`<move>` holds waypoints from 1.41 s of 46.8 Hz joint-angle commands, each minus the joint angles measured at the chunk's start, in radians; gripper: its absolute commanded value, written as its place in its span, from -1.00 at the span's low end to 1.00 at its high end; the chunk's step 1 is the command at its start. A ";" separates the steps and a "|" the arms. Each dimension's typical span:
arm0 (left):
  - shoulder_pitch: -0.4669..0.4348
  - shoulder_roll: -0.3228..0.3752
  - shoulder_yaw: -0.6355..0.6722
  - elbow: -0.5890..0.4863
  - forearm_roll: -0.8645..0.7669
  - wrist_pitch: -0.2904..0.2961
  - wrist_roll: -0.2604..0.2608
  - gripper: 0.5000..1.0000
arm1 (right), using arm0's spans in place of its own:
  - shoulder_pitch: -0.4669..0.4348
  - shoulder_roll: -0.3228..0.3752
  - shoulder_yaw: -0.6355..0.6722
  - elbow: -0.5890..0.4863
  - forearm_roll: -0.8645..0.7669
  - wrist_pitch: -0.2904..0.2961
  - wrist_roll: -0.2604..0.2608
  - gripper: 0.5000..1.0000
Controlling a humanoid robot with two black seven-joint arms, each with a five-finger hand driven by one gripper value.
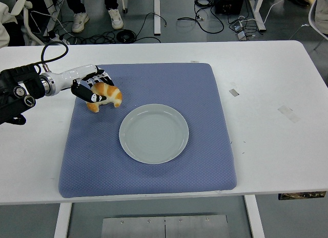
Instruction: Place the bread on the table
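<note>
My left hand (pixel 95 91) is shut on a golden-brown bread roll (pixel 106 95) and holds it over the back left part of the blue mat (pixel 148 171), to the left of the plate. The white round plate (pixel 154 133) lies empty in the middle of the mat. The left arm comes in from the left edge over the white table (pixel 266 120). The right arm is out of view.
Bits of tape (pixel 288 113) lie on the table to the right of the mat. Cables and a person's feet (pixel 81 21) show on the floor behind the table.
</note>
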 commanded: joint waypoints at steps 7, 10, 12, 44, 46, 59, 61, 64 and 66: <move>0.004 -0.002 0.000 0.019 0.000 0.000 -0.001 -1.00 | 0.000 0.000 0.000 0.000 0.000 0.000 0.000 1.00; 0.006 -0.005 0.000 0.020 -0.001 0.000 -0.001 -1.00 | 0.000 0.000 0.000 0.000 0.000 0.000 0.000 1.00; 0.006 -0.006 0.000 0.020 -0.002 0.000 -0.001 -1.00 | 0.000 0.000 0.001 0.000 0.000 0.000 0.000 1.00; 0.035 -0.052 -0.017 0.049 -0.020 0.012 0.000 -1.00 | 0.000 0.000 0.001 0.000 0.000 0.000 0.000 1.00; 0.035 -0.054 -0.017 0.049 -0.021 0.020 0.000 -1.00 | 0.000 0.000 0.000 0.000 0.000 0.000 0.000 1.00; 0.038 -0.063 -0.015 0.049 -0.032 0.026 0.004 -0.16 | 0.000 0.000 0.001 0.000 0.000 0.000 0.000 1.00; 0.038 -0.062 -0.014 0.049 -0.040 0.026 0.004 0.09 | 0.000 0.000 0.001 0.000 0.000 0.000 0.000 1.00; 0.037 -0.062 -0.014 0.049 -0.055 0.024 0.005 0.30 | 0.000 0.000 0.000 0.000 0.000 0.000 0.000 1.00; 0.037 -0.060 -0.014 0.049 -0.072 0.024 0.007 0.47 | 0.000 0.000 0.001 0.000 0.000 0.000 0.000 1.00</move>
